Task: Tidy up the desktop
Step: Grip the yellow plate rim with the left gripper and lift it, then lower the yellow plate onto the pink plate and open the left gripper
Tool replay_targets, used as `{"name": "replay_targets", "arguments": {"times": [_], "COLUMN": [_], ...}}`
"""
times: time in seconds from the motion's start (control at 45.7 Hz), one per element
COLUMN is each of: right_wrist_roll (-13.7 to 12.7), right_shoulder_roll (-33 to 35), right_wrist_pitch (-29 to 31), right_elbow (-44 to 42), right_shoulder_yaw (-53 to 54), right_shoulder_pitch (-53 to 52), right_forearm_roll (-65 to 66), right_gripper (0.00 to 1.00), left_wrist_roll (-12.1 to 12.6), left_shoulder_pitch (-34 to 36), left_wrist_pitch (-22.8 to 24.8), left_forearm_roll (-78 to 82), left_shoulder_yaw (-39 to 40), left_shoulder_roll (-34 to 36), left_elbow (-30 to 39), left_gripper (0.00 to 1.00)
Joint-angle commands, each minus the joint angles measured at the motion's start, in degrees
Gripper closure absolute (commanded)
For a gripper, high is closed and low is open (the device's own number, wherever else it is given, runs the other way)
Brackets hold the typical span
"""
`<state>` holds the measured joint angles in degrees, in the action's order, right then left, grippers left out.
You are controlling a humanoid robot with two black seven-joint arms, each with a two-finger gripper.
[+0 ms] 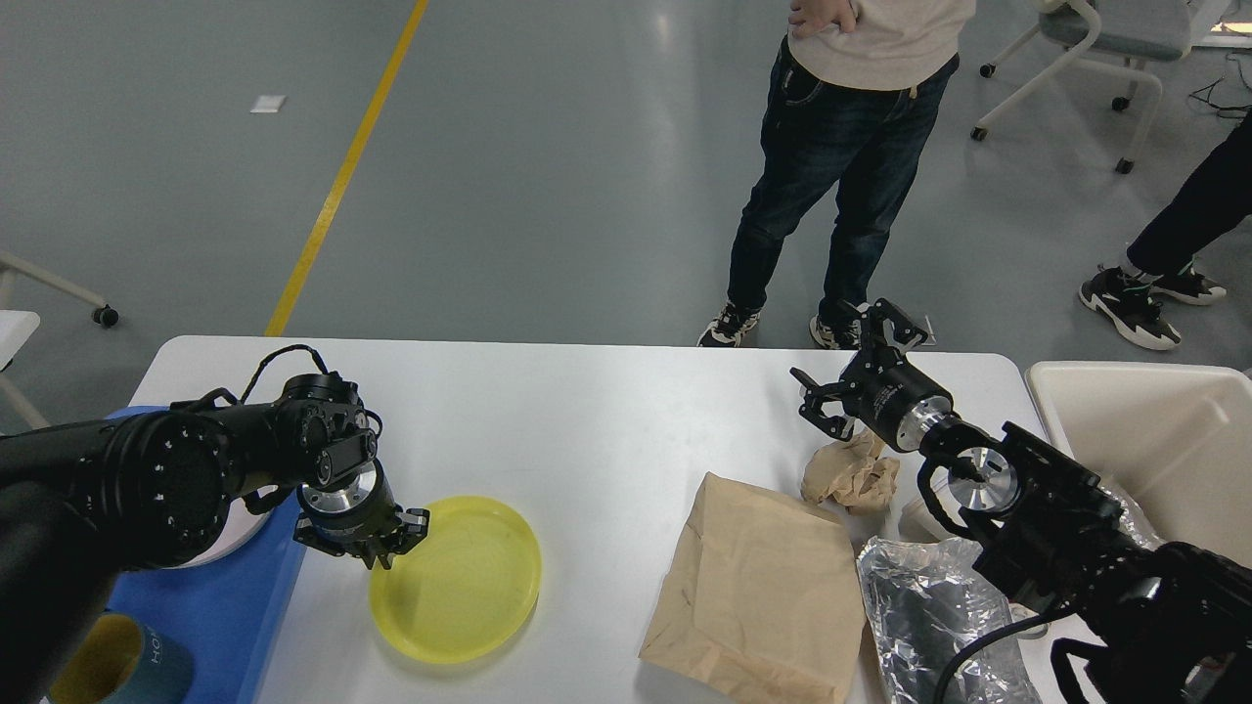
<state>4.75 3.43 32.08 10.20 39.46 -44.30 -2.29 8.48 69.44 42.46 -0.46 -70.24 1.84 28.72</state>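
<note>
The white desktop (606,411) fills the lower view. My left gripper (396,536) is shut on the left rim of a yellow translucent plate (465,582), which lies near the front left of the desktop, beside the blue tray (230,601). My right gripper (859,360) is open and empty, its fingers spread, just above and behind a crumpled brown paper ball (853,476) at the right of the desktop.
A flat brown paper bag (763,587) and a silver foil bag (924,616) lie at front right. A cream bin (1154,440) stands off the right edge. The blue tray holds a white dish (235,533) and a cup (117,665). A person (841,147) stands behind the table.
</note>
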Motion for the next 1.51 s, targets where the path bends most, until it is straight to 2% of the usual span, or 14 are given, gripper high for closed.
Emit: {"name": "replay_targets", "arguments": {"times": [0.0, 0.197, 0.547, 0.876, 1.051, 1.138, 1.314, 1.489], "right_wrist_roll": [0.0, 0.0, 0.0, 0.0, 0.0, 0.0, 0.0, 0.0], "right_shoulder_roll": [0.0, 0.0, 0.0, 0.0, 0.0, 0.0, 0.0, 0.0], "right_wrist_pitch": [0.0, 0.0, 0.0, 0.0, 0.0, 0.0, 0.0, 0.0], "right_elbow": [0.0, 0.0, 0.0, 0.0, 0.0, 0.0, 0.0, 0.0], "right_shoulder_yaw": [0.0, 0.0, 0.0, 0.0, 0.0, 0.0, 0.0, 0.0], "right_shoulder_pitch": [0.0, 0.0, 0.0, 0.0, 0.0, 0.0, 0.0, 0.0], "right_forearm_roll": [0.0, 0.0, 0.0, 0.0, 0.0, 0.0, 0.0, 0.0], "right_gripper": [0.00, 0.00, 0.00, 0.00, 0.00, 0.00, 0.00, 0.00], "left_wrist_roll": [0.0, 0.0, -0.2, -0.4, -0.5, -1.6, -2.4, -2.5], "left_shoulder_pitch": [0.6, 2.7, 14.0, 24.0, 23.3, 20.7, 12.4, 5.8], "left_wrist_pitch": [1.8, 2.4, 12.5, 12.5, 12.5, 12.5, 12.5, 12.5], "left_forearm_roll": [0.0, 0.0, 0.0, 0.0, -0.2, -0.3, -0.3, -0.3], "left_shoulder_yaw": [-0.1, -0.2, -0.2, 0.0, -0.2, -0.5, -0.2, 0.5], "left_shoulder_roll": [0.4, 0.6, 2.6, 7.8, 13.6, 19.8, 27.4, 29.5], "left_elbow": [0.0, 0.2, 0.8, 0.9, 0.0, -0.9, -10.8, -17.3], "left_gripper": [1.00, 1.00, 1.00, 1.00, 1.00, 1.00, 1.00, 1.00]}}
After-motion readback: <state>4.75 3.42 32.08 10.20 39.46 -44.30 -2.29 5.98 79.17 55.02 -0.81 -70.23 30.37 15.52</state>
